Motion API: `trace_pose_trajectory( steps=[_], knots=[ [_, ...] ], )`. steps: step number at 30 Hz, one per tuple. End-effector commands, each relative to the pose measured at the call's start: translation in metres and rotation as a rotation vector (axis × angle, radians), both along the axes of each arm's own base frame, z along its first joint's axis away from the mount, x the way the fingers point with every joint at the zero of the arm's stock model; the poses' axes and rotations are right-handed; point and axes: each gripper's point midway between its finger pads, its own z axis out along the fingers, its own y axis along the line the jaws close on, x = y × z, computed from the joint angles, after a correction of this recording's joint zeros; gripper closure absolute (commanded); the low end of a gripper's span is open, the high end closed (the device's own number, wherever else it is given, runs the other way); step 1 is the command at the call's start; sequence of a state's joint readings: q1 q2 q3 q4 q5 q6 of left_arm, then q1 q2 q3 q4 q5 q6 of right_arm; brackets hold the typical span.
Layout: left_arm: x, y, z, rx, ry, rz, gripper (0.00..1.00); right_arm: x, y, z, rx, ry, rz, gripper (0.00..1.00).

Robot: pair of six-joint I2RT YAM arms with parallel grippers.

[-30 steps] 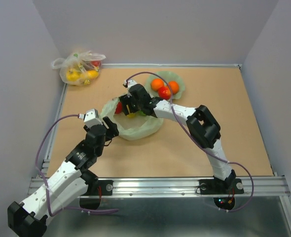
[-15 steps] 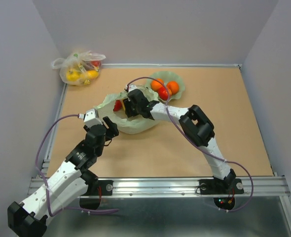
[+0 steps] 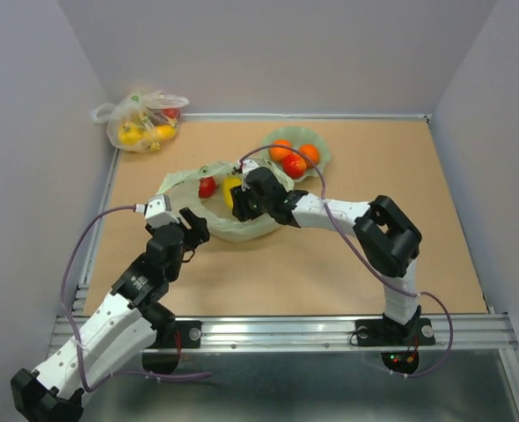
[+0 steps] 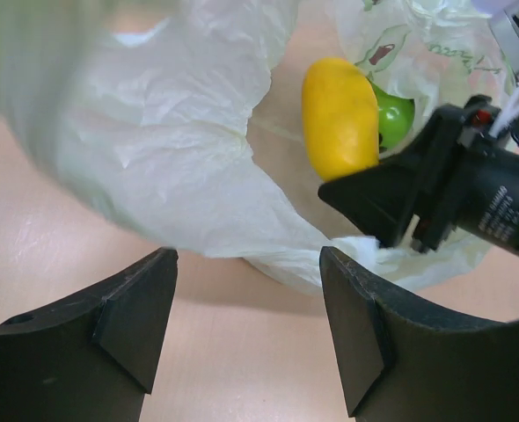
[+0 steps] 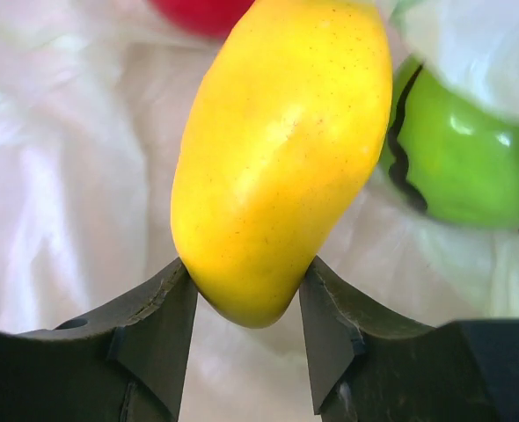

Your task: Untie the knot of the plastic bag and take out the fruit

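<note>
Right fingers (image 5: 149, 338) tight around yellow fruit (image 5: 281, 158) inside plastic bag (image 5: 57, 176)

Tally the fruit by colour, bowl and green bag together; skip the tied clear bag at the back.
Orange: 2, both orange fruit in the green bowl.
Red: 2, one red fruit in the bowl, another in the plastic bag.
Yellow: 1, the yellow fruit pinched by the right gripper.
Green: 1, the green fruit beside it.
Total: 6.

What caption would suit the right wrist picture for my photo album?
The right end effector grips a yellow fruit inside the opened plastic bag, a green fruit beside it.
</note>
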State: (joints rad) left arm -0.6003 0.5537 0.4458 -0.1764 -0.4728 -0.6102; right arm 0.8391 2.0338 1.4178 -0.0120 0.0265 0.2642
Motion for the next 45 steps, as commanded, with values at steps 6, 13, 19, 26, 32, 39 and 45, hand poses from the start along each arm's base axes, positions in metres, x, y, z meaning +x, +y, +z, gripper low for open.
trace_pose_trajectory(
  steps=[6, 13, 19, 26, 32, 39, 45],
  knots=[
    [0.004, 0.001, 0.06, -0.021, -0.141, -0.018, 0.24, -0.078, -0.008, 0.022, 0.053, -0.001, 0.205, 1.0],
    [0.004, -0.008, 0.068, -0.023, -0.166, -0.071, 0.24, -0.091, -0.025, 0.049, 0.059, -0.081, 0.257, 1.0],
    [0.006, -0.015, 0.083, -0.032, -0.191, -0.108, 0.24, -0.08, -0.015, 0.113, 0.134, -0.217, 0.269, 1.0],
    [0.007, -0.01, 0.088, 0.011, -0.203, -0.099, 0.24, -0.075, -0.022, 0.171, 0.164, -0.363, 0.288, 1.0],
    [0.01, -0.003, 0.094, 0.083, -0.212, -0.081, 0.24, -0.028, -0.07, 0.207, 0.073, -0.493, 0.186, 1.0],
    [0.008, -0.004, 0.109, 0.129, -0.282, -0.13, 0.23, 0.034, -0.136, 0.206, -0.075, -0.556, 0.146, 1.0],
    [0.004, -0.001, 0.11, 0.149, -0.31, -0.135, 0.23, 0.1, -0.179, 0.184, -0.177, -0.541, 0.04, 1.0]
  ],
)
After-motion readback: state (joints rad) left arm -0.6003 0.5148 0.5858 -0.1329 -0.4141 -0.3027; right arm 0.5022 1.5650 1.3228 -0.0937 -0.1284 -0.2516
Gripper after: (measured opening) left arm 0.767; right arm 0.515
